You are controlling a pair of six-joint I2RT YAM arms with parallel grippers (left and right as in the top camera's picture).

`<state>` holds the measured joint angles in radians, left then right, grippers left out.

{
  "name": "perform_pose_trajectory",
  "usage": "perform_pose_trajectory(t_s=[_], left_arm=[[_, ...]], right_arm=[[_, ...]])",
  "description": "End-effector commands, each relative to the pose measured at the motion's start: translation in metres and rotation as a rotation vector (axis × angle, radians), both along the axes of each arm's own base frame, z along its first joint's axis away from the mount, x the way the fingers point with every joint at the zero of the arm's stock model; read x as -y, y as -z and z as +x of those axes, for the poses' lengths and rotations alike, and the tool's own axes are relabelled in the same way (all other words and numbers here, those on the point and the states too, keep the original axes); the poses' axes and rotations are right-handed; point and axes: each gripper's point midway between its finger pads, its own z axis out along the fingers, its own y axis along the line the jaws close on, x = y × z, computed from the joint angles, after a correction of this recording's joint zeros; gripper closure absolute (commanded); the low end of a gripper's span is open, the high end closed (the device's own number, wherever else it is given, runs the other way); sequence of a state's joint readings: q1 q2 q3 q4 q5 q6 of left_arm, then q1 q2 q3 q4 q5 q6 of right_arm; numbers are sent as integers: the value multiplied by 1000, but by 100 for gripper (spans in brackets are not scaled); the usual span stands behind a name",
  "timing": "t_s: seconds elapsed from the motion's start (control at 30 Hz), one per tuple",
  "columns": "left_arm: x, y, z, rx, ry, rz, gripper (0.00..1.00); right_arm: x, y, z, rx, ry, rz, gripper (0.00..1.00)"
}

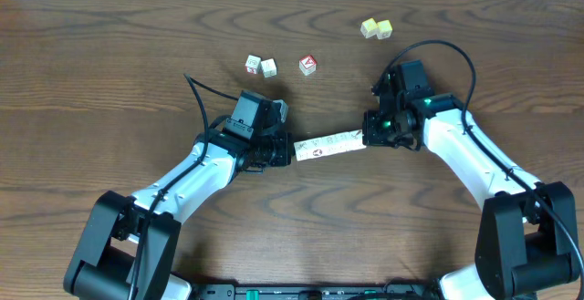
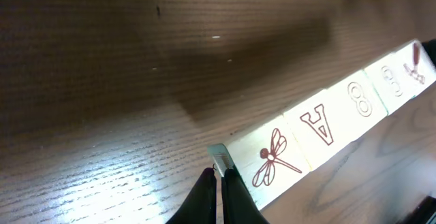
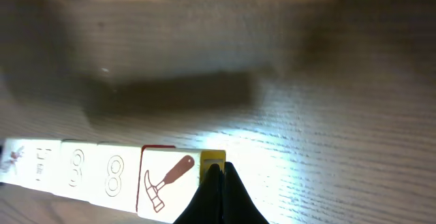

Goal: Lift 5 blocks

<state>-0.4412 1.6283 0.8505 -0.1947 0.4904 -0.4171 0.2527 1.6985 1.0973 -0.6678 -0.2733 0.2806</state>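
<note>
Both my left end effector [image 1: 283, 150] and right end effector [image 1: 369, 137] are fully closed, pinching nothing; their tips press the opposite ends of the blocks [image 1: 328, 145]. That squeeze holds the row together, apparently clear of the table [image 1: 109, 54].

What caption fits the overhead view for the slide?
Overhead: shut left gripper and right gripper clamp a row of blocks end to end between them; loose cubes lie beyond.
</note>
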Motion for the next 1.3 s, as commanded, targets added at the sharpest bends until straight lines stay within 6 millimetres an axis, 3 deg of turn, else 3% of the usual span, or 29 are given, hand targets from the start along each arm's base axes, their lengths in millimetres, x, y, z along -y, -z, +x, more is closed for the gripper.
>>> perform_pose_trajectory(t_s=[0.0,1.03,1.27], left_arm=[[20,-24,0,28,50,-88,93],[27,-45,16,67,34,-118,93],[29,-49,19,78,35,-123,93]], right_arm=[[-37,-18,-10,-22,-76,146,99],[-36,-17,-15,-49,-67,141,99],[-35,-25,-14,-53,-65,135,99]])
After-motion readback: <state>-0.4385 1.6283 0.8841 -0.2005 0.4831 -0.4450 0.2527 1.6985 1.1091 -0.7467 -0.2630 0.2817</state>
